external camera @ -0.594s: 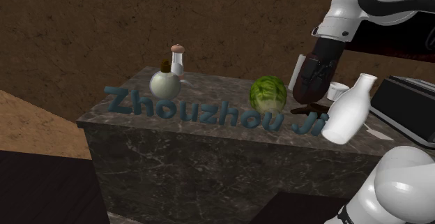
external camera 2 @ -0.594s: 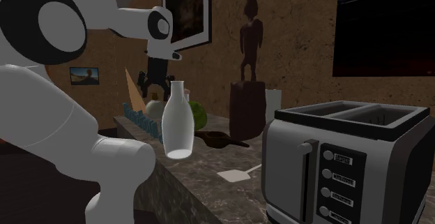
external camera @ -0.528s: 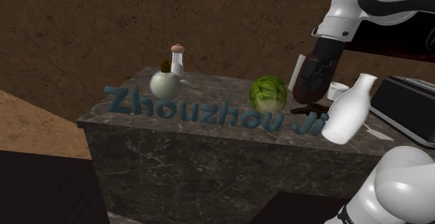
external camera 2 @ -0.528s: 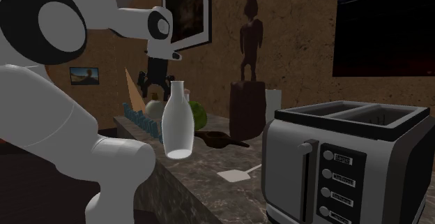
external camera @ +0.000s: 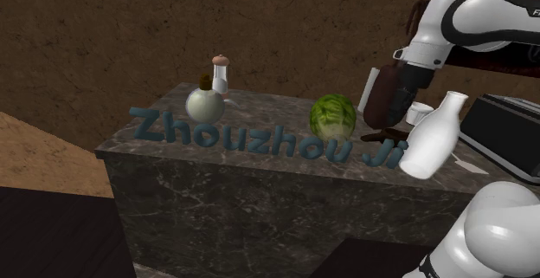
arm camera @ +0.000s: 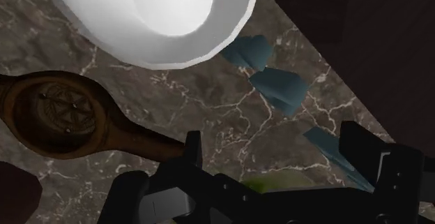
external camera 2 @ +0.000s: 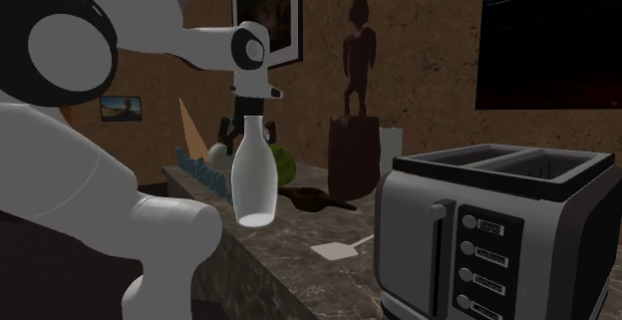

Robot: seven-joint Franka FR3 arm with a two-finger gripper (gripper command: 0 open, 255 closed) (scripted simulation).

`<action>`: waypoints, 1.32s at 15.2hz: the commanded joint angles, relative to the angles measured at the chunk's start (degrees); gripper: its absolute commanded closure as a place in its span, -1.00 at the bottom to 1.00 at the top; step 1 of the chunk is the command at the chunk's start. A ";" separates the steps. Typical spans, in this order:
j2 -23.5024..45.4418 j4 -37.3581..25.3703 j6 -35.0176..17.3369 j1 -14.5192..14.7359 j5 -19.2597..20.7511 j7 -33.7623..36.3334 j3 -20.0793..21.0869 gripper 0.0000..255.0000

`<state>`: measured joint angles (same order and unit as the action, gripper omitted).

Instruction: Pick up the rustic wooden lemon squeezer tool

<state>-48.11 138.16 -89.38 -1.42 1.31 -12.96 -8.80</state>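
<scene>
Dark brown wood, carved with a radial pattern on its round head, made up the lemon squeezer [arm camera: 66,118], which lay flat on the veined marble counter [arm camera: 209,104] just beside a smooth white bottle [arm camera: 153,17]. The gripper [arm camera: 275,153] hung above with its fingers spread apart (nothing between them), the squeezer's tapered handle ending by one finger. Chunky blue letters [arm camera: 279,86] edged the counter; a round green cabbage [external camera: 333,116] sat near.

Shoulder view faces the marble counter [external camera: 268,110] from beside the arm [external camera: 495,229]; second exterior view sits close behind that arm; wrist view looks down closely; all share the white bottle [external camera: 430,138]
</scene>
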 commanded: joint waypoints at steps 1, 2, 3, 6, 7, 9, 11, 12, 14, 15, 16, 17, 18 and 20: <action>0.32 1.32 -1.83 -0.32 2.81 -4.72 -2.87 -1.00; 0.53 1.80 -2.68 -0.46 4.09 -6.87 -4.20 -1.00; 0.84 2.20 -3.57 -0.60 5.36 -9.00 -5.56 -1.00; 2.42 2.88 -6.55 -0.92 8.99 -15.38 -9.70 -1.00; 3.15 2.93 -7.63 -0.96 10.13 -17.49 -11.13 -1.00; 4.91 2.77 -9.91 -0.91 12.27 -21.67 -14.03 -1.00; 5.88 3.31 -11.79 -0.88 13.36 -23.62 -15.61 -1.00; 5.90 4.05 -12.55 -0.95 13.51 -23.61 -15.80 -1.00; 5.99 5.50 -14.09 -1.07 13.82 -23.58 -16.17 -1.00; 6.06 6.20 -14.87 -1.13 13.98 -23.57 -16.37 -1.00; 6.15 6.90 -15.65 -1.19 14.14 -23.56 -16.57 -1.00; 6.25 7.59 -16.45 -1.25 14.30 -23.56 -16.78 -1.00; 6.32 7.99 -16.91 -1.28 14.40 -23.55 -16.90 -1.00; 6.31 7.99 -16.91 -1.28 14.40 -23.55 -16.90 -1.00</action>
<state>-41.76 145.93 -106.09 -2.68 15.67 -36.54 -25.68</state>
